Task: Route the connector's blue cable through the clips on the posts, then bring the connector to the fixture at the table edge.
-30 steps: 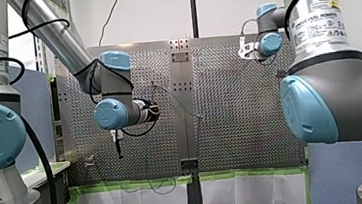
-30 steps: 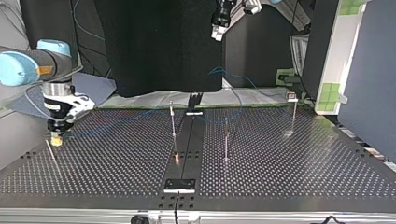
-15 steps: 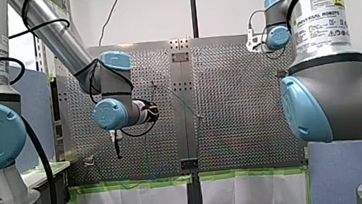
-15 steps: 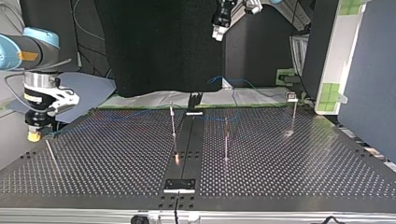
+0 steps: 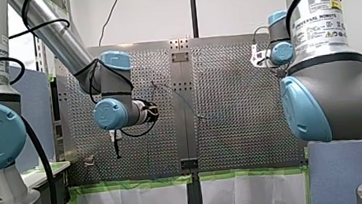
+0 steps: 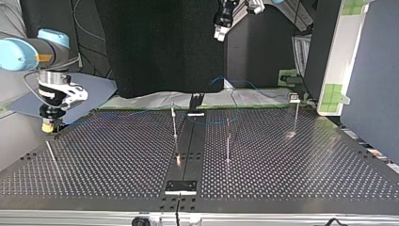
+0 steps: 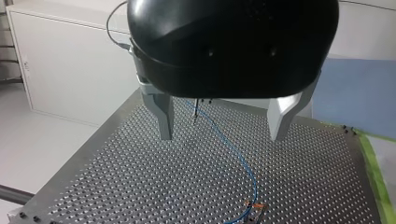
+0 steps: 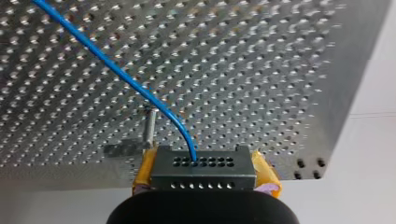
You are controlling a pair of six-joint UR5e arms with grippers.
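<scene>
My right gripper (image 8: 203, 186) is shut on the black connector (image 8: 203, 168), which sits between its yellow pads (image 8: 144, 168). The blue cable (image 8: 116, 77) leaves the connector's top and runs off across the perforated table. In the top view this gripper (image 6: 48, 126) hangs just above the table's far left corner. Three thin posts (image 6: 174, 125), (image 6: 228, 141), (image 6: 296, 117) stand mid-table, and the cable (image 6: 221, 84) loops behind them. My left gripper (image 6: 220, 33) hovers high above the table. Its metal fingers (image 7: 163, 116) are open and hold nothing.
A flat plate (image 6: 180, 187) sits on the table's near edge at the centre. A thin rod (image 6: 51, 157) stands close to my right gripper. Green tape (image 5: 136, 184) marks one table edge. A small orange-wired clip (image 7: 254, 207) holds the cable.
My right gripper, with the connector, swung toward the top view's left, then came back a little to the right, ending lower. The cable loop shifted with it. My left arm stayed still.
</scene>
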